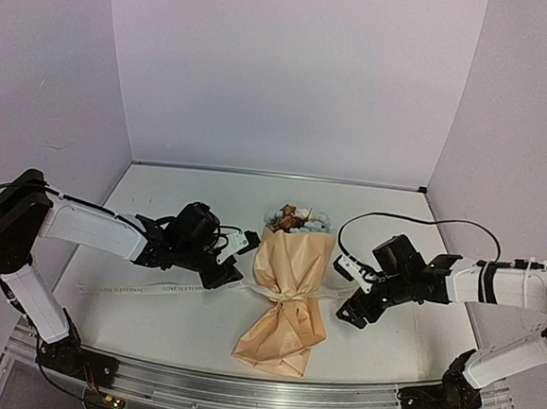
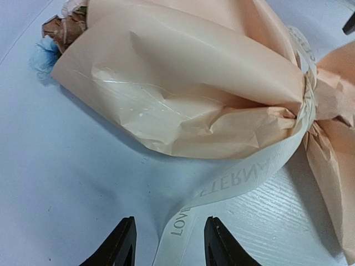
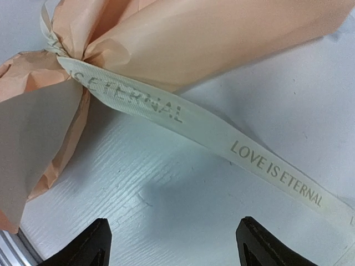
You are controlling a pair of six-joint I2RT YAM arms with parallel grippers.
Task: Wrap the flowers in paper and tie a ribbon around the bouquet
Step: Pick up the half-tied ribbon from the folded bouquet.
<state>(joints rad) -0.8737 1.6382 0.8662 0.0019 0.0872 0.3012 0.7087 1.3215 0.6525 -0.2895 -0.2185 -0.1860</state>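
Observation:
The bouquet lies in mid-table, its peach paper cinched narrow, the flowers poking out at the far end. The cream lettered ribbon circles the cinch and trails left across the table. My left gripper sits just left of the cinch. In the left wrist view it is open, the ribbon running loose between the fingers. My right gripper is right of the bouquet. It stands wide open over bare table, with the other ribbon tail lying ahead of it.
A metal rail runs along the near table edge by the arm bases. White walls close in the back and both sides. The right arm's black cable loops above its wrist.

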